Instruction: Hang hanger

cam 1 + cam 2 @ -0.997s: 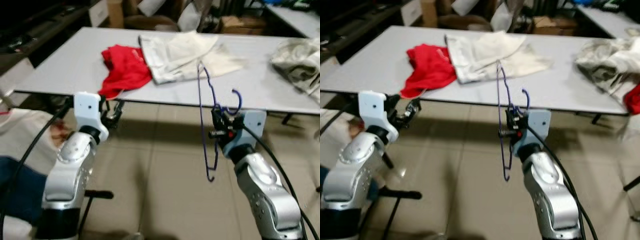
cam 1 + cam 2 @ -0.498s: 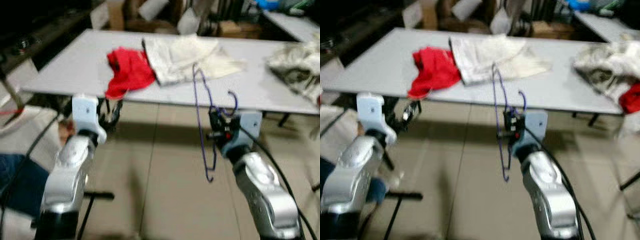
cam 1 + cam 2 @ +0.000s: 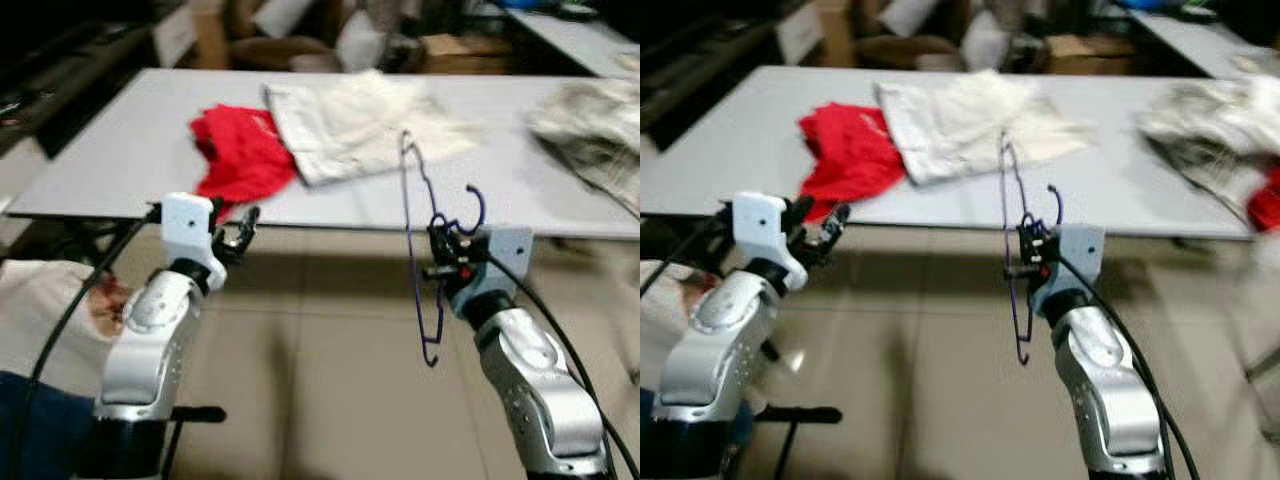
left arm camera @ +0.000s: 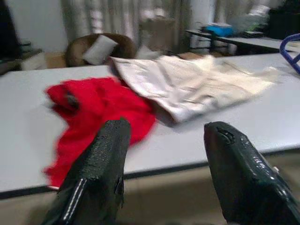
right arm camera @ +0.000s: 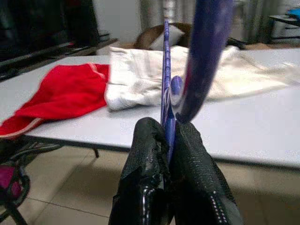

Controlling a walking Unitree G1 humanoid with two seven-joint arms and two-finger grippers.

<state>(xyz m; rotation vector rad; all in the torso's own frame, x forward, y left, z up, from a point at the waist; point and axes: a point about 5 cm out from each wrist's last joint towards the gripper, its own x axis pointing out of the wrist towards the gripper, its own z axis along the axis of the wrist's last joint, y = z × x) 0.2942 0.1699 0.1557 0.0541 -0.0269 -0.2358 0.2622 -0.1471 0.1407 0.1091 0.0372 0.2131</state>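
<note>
My view has swung a bit; right pincer point(image 3: 446, 258) still clamps the blue hanger point(image 3: 421, 262) mid-frame, left pincer point(image 3: 240, 226) open, no rail yet.

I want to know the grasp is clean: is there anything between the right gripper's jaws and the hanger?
Nothing visible. The right gripper has its jaws shut directly on the blue hanger, held in front of the table's near edge. The red garment and cream garment lie on the table beyond it.
</note>
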